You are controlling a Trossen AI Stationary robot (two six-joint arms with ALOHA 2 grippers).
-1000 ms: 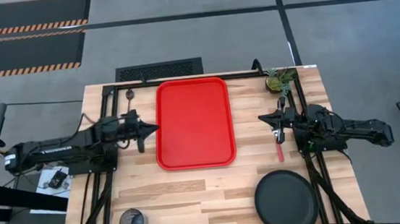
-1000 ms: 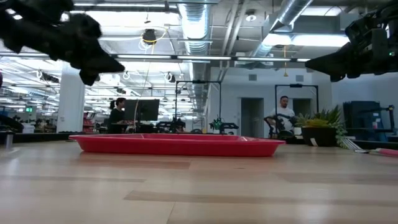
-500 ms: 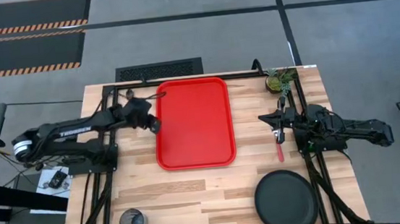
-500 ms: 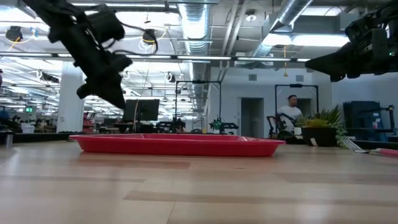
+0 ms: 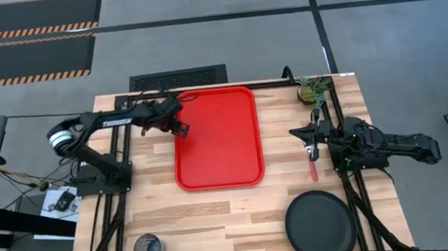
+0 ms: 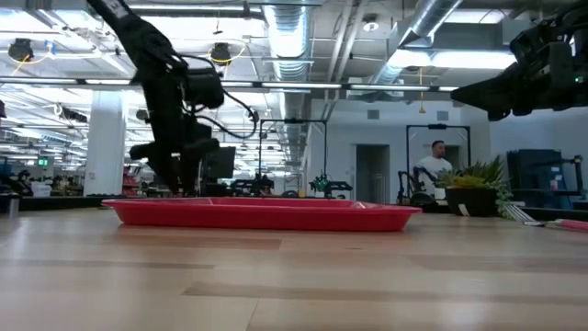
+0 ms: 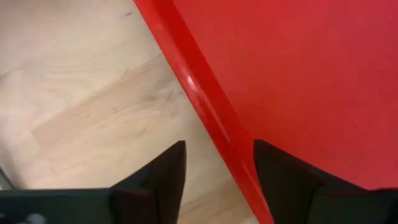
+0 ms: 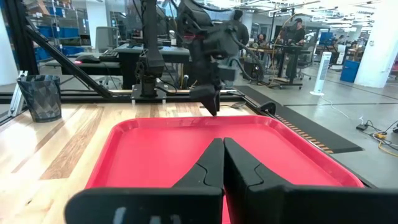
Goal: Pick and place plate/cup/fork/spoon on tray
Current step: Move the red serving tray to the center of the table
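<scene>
The red tray (image 5: 217,142) lies flat in the middle of the table. My left gripper (image 5: 180,128) points down over the tray's left lip (image 7: 205,118), open, one finger (image 7: 165,177) over the wood and the other (image 7: 283,177) over the tray; it holds nothing. My right gripper (image 5: 294,132) hovers shut to the right of the tray, with the tray ahead of it in the right wrist view (image 8: 222,163). The fork's red handle (image 5: 314,170) lies on the table under that arm. The black plate (image 5: 321,227) sits near right, the cup (image 5: 147,248) near left. The spoon is out of view.
A small potted plant (image 5: 312,91) stands at the far right corner. Black frame rails (image 5: 117,208) run along the left and right sides of the table. Bare wood lies between the cup and the plate along the near edge. People and desks show in the room beyond.
My left arm has swung toward the table's far edge and its gripper has tipped from level to pointing down. It has come down over the tray's left lip and opened. The right arm and the objects have kept still.
</scene>
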